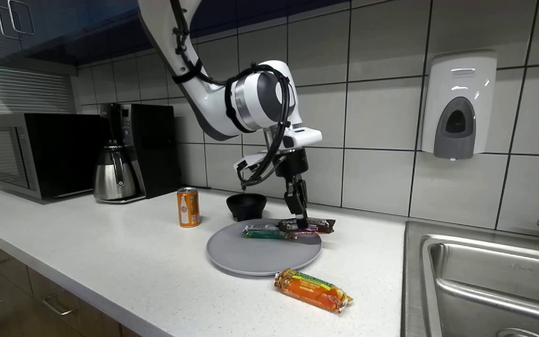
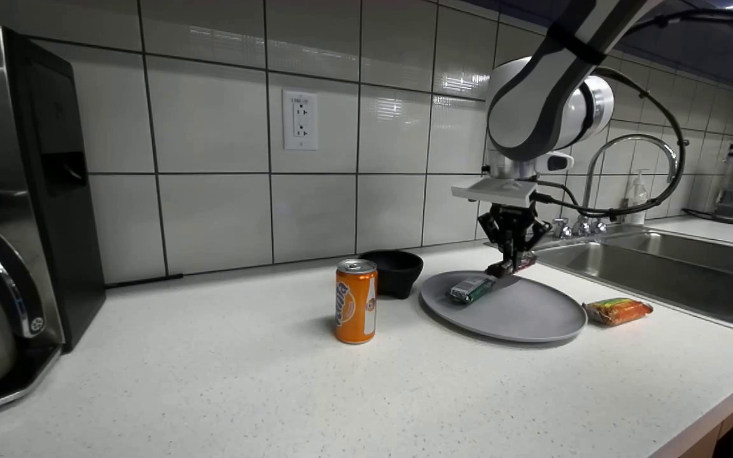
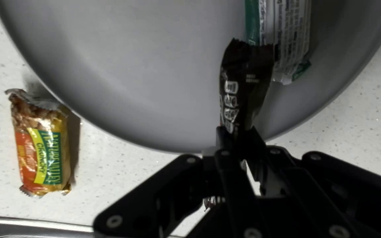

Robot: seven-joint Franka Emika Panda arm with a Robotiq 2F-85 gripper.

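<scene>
My gripper [image 3: 237, 133] is shut on a dark brown wrapped bar [image 3: 246, 79], gripping it around its middle. In an exterior view the brown bar [image 1: 320, 225] lies level across the far edge of the grey plate [image 1: 260, 257]. One end of it overlaps a green and silver wrapped bar [image 3: 286, 29], which rests on the plate. Whether the brown bar touches the plate I cannot tell. The fingers hide its middle. An orange and yellow granola bar [image 3: 41, 145] lies on the counter just outside the plate's rim, and both exterior views show it too.
An orange soda can [image 2: 356, 305] and a black bowl [image 2: 395, 273] stand beside the plate. A steel sink [image 1: 412, 281] borders the counter. The tiled wall [image 1: 377, 178] rises close behind the gripper. A coffee maker [image 1: 152, 145] and a microwave [image 1: 59, 150] occupy the far end.
</scene>
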